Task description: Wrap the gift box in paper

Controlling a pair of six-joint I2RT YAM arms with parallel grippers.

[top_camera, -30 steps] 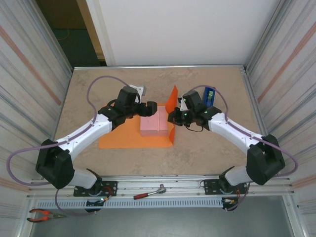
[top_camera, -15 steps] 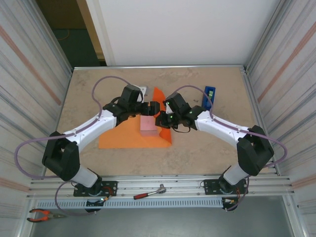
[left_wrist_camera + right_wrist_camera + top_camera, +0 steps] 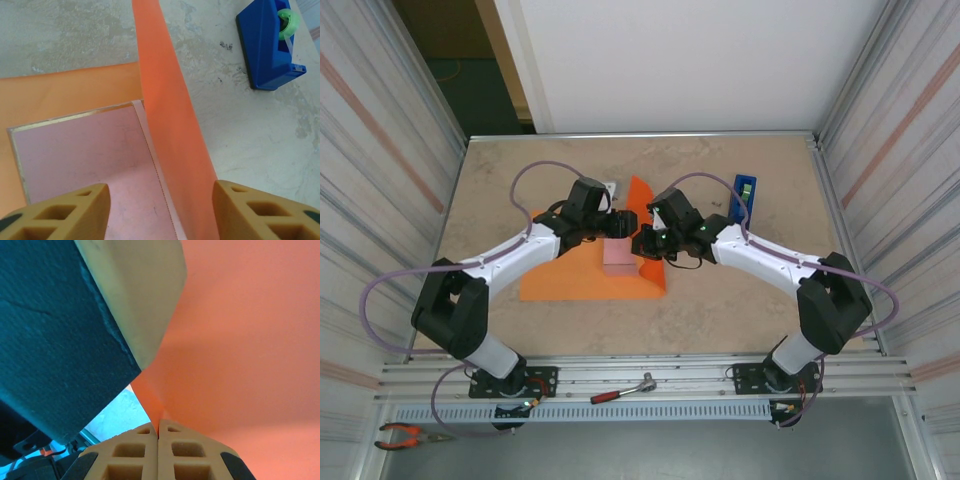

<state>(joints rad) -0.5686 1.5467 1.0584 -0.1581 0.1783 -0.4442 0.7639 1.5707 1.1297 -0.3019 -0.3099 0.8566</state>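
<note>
The orange paper (image 3: 570, 280) lies flat on the table with the pale pink gift box (image 3: 618, 256) on its right part. The sheet's right side is lifted into a flap (image 3: 170, 115) that stands along the box's right edge (image 3: 85, 150). My right gripper (image 3: 159, 427) is shut on the flap's edge, and in the top view it (image 3: 642, 243) sits just right of the box. My left gripper (image 3: 160, 210) hovers over the box's far right corner, open, its two fingers astride the flap without pinching it; in the top view it (image 3: 626, 222) is beside the flap's top.
A blue tape dispenser (image 3: 743, 197) stands at the back right, also in the left wrist view (image 3: 267, 42). A red-handled tool (image 3: 620, 392) and pliers (image 3: 405, 435) lie on the rail in front of the arm bases.
My right gripper has drawn the flap left toward the box. The left gripper has come down over the flap and its jaws have narrowed around it.
</note>
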